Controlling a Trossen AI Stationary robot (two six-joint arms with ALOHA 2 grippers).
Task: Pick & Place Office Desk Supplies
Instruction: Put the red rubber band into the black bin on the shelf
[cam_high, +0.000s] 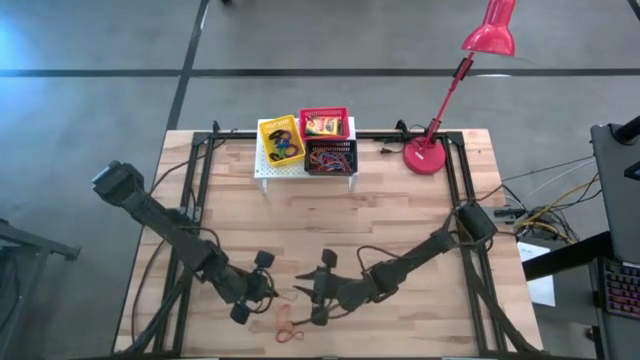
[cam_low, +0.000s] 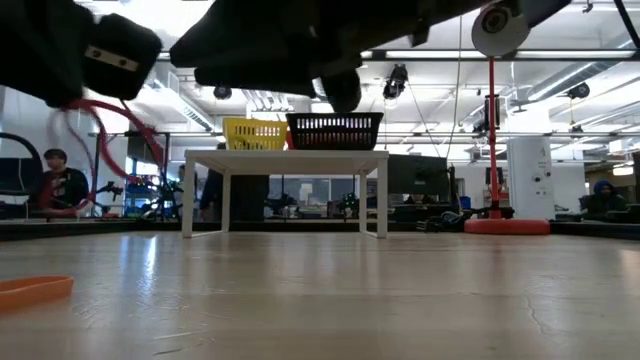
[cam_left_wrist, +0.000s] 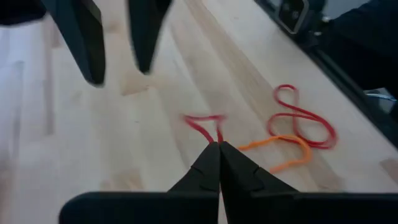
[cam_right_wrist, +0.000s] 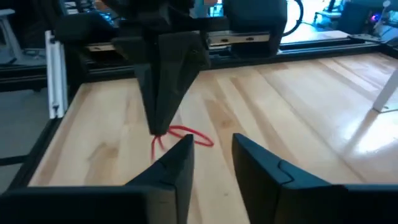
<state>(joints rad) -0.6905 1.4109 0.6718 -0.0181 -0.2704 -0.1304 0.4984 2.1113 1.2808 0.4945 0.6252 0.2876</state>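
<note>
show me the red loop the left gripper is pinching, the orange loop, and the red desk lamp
red loop (cam_left_wrist: 203, 122): left wrist view, its band beyond the fingertips.
orange loop (cam_left_wrist: 287, 149): left wrist view, its curved band.
red desk lamp (cam_high: 489, 38): high view, its shade.

A: High view evenly lit – soft shadows under both arms on the surface (cam_high: 400, 220).
B: Low view backlit by ceiling strip lights (cam_low: 480, 55), arms near-black, foreground surface blurred.
A: Wrist views – near jaws soft, slight motion blur.

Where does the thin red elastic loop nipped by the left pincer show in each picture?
High: thin red elastic loop, lower middle.
Low: not seen.
Left wrist: loop at centre.
Right wrist: loop left of centre.
Shared landmark: the shut left pincer pinching it.
</note>
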